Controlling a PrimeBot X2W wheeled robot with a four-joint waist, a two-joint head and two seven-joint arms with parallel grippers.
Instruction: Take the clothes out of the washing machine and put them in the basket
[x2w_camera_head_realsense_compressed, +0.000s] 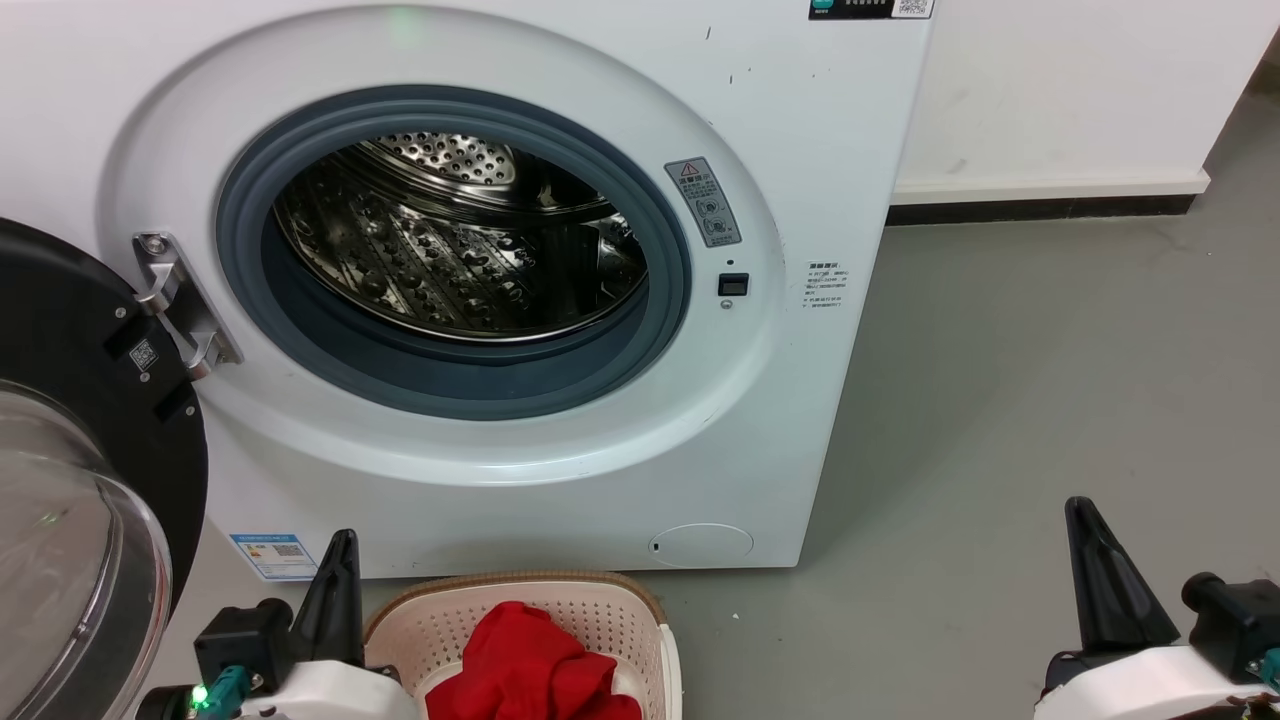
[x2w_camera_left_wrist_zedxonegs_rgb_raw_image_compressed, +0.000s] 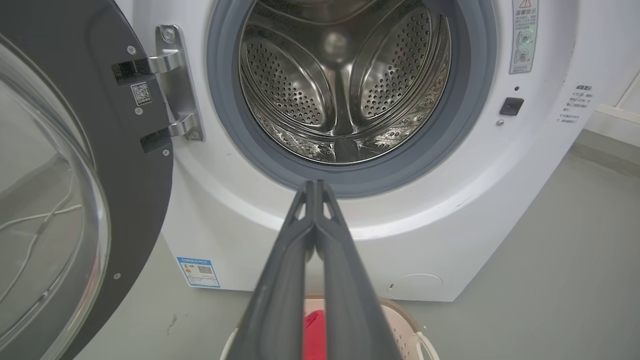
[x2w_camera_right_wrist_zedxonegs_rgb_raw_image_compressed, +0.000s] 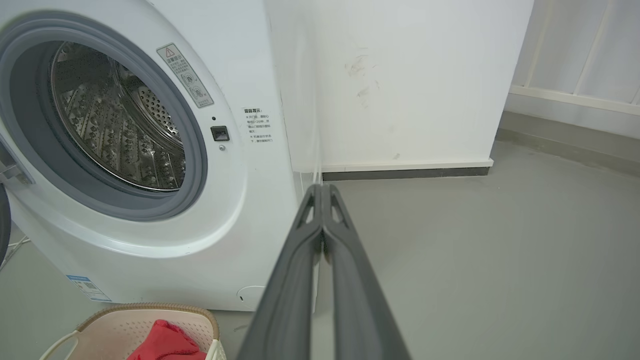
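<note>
Both my left gripper (x2w_camera_left_wrist_zedxonegs_rgb_raw_image_compressed: 316, 185) and right gripper (x2w_camera_right_wrist_zedxonegs_rgb_raw_image_compressed: 322, 188) are pinched closed, empty. Red garment (x2w_camera_head_realsense_compressed: 520, 660) in basket (x2w_camera_head_realsense_compressed: 520, 579) at six o'clock; washing machine (x2w_camera_head_realsense_compressed: 800, 400) at twelve looks bare; I'd scan its drum.

The basket (x2w_camera_head_realsense_compressed: 620, 625) and its red garment (x2w_camera_head_realsense_compressed: 520, 660) run off the near edge; the open door (x2w_camera_head_realsense_compressed: 80, 330) of the washing machine (x2w_camera_head_realsense_compressed: 830, 150) is cropped at left; its warning sticker (x2w_camera_head_realsense_compressed: 703, 200) print is too small to read
</note>
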